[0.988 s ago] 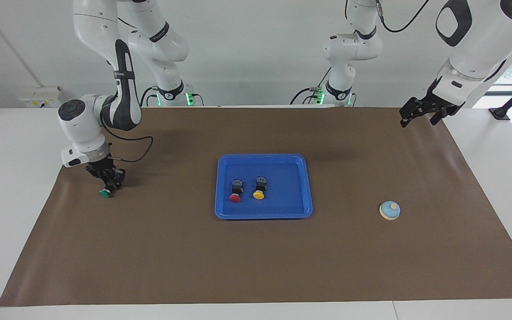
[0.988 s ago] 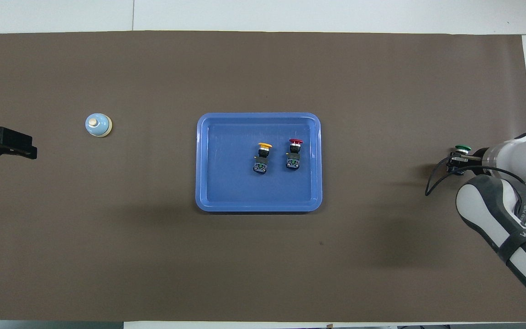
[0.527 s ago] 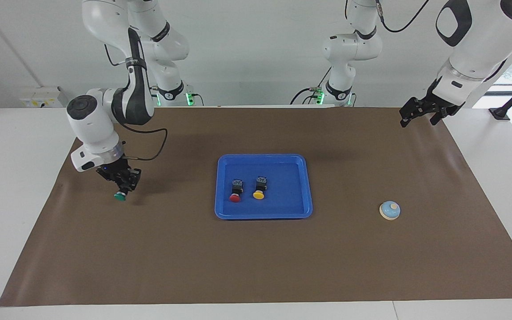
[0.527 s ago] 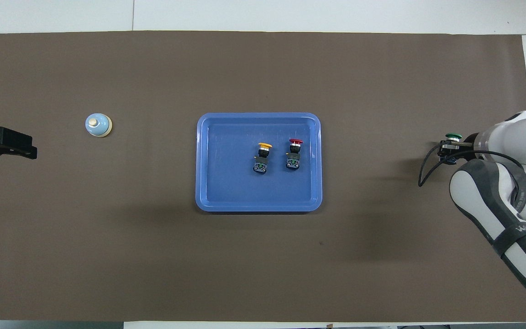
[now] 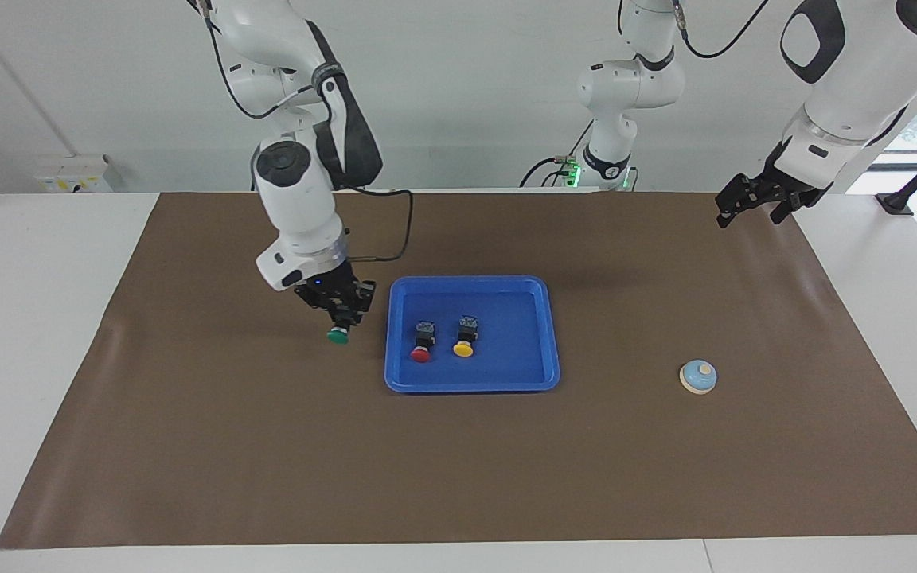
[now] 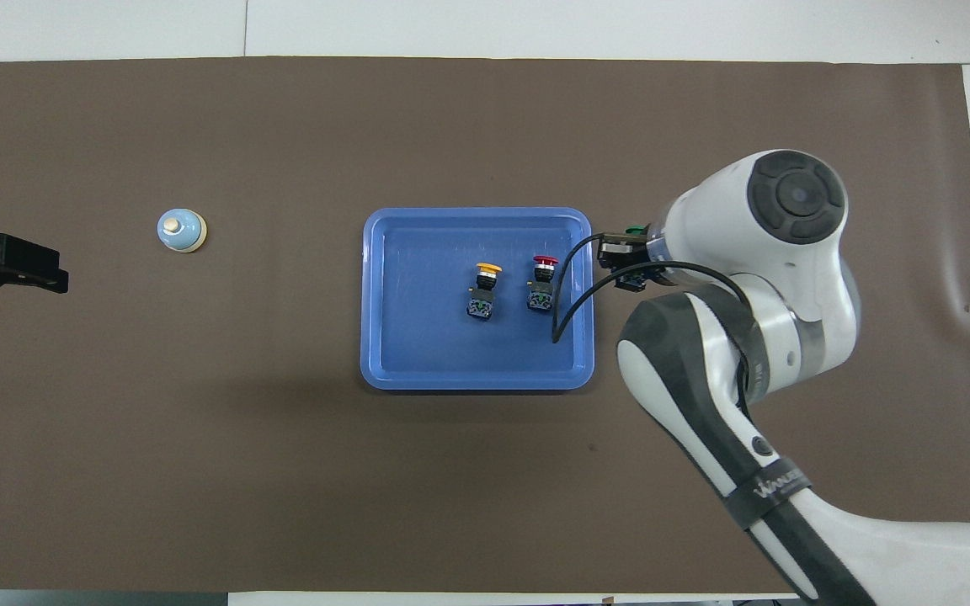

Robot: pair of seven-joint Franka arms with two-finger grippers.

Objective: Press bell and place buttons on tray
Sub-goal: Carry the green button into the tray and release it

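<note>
Two black-bodied push-button switches, red-capped and yellow-capped, lie in the shallow bright-blue plastic tray. Right tool clamps the green-capped switch beside the tray rim; low carry risks clipping it. Left tool waits; fingers unreadable.

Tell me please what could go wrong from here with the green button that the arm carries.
1. The right tool holds the green button in the air over the mat, just short of the tray. Carried too low, it may hit the raised rim.

2. The red button lies in the tray near that end, beside the yellow button. A release too close could knock it.

3. The cable on the right arm hangs over the tray in the overhead view and may snag.

The left tool waits.
</note>
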